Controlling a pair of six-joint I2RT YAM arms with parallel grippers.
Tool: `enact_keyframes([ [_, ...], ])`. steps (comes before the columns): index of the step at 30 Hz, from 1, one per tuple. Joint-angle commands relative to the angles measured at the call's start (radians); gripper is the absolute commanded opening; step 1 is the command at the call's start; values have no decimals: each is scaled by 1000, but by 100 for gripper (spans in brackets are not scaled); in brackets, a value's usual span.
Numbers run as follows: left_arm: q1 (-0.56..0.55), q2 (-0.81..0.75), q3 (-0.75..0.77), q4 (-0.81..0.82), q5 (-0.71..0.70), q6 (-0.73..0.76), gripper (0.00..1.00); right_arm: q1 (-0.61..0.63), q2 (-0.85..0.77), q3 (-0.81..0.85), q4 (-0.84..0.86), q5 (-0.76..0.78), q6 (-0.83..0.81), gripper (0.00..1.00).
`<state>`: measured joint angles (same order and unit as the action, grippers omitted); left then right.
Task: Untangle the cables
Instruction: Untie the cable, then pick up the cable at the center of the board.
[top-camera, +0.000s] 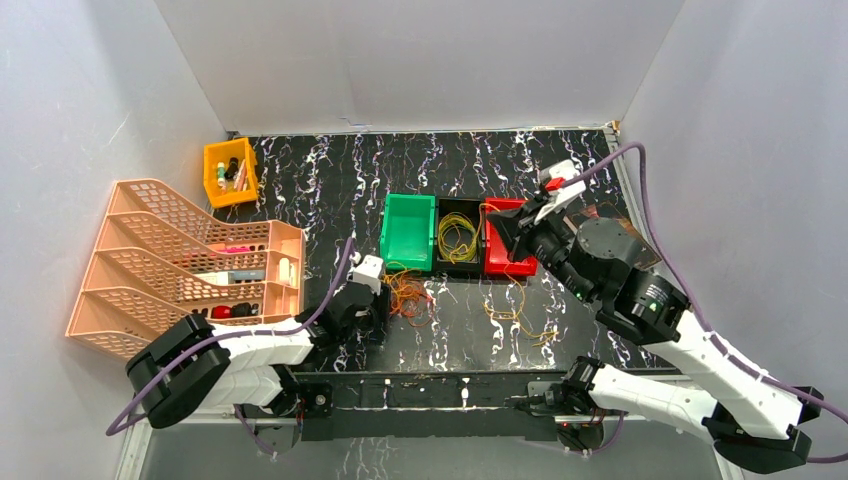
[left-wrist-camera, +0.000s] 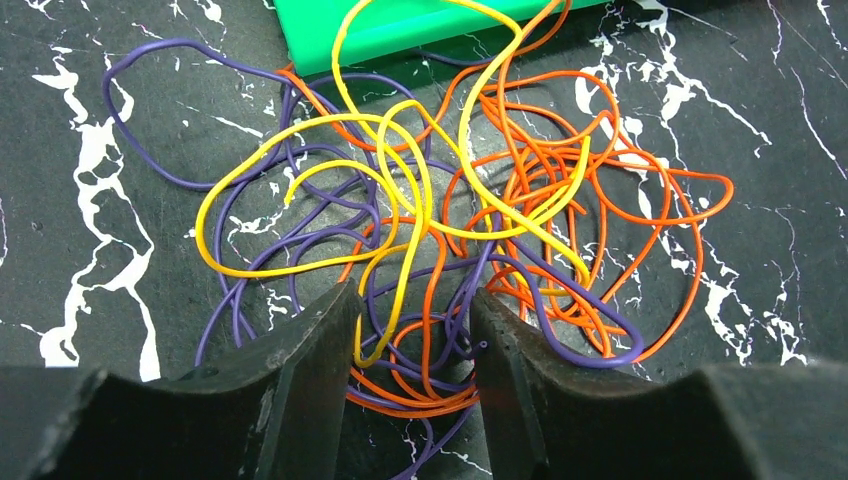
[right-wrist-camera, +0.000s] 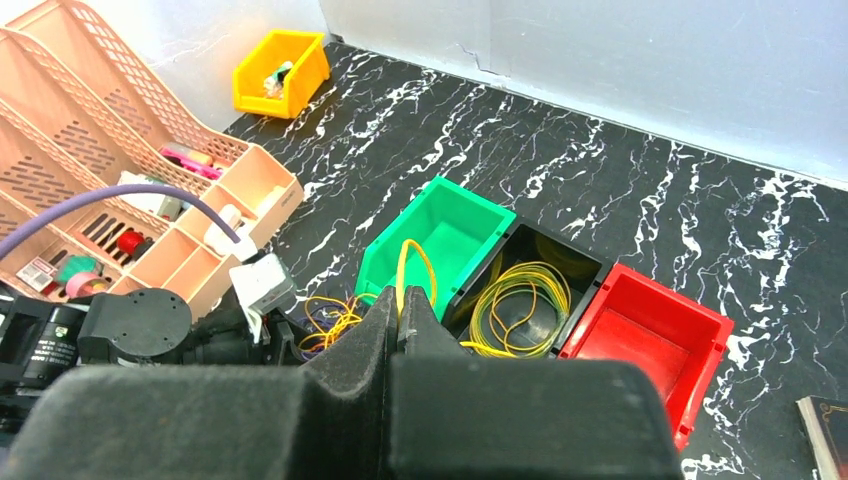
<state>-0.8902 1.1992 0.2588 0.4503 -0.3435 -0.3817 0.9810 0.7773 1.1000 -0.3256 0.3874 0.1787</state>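
Left gripper (left-wrist-camera: 412, 300), jaws apart astride the tangled cables (left-wrist-camera: 428, 215), ought to close on one yellow strand alone.

Robot lab cell, white partition walls (top-camera: 420, 60), black marbled table (top-camera: 330, 180) (colour bins (top-camera: 405, 238), peach desk organiser (top-camera: 140, 215))

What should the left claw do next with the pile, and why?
Probably lower and close on the yellow cable between its open fingers: the left claw hovers over the tangle, and that strand lies on top of orange and purple ones.
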Motion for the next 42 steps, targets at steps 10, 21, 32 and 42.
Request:
enact_keyframes([
  [10, 4, -143, 21, -138, -8, -8, 98, -2, 67, 255, -189, 147, -2, 0],
  [21, 4, -334, 143, -380, 55, -16, 98, -2, -28, 50, -436, 345, 369, 0],
  [32, 5, -320, 377, -606, 123, -118, 98, -5, 38, -78, -508, 450, 491, 0],
  [42, 4, -120, 457, -511, 242, -95, 98, -87, 152, -239, -490, 98, 503, 0],
])
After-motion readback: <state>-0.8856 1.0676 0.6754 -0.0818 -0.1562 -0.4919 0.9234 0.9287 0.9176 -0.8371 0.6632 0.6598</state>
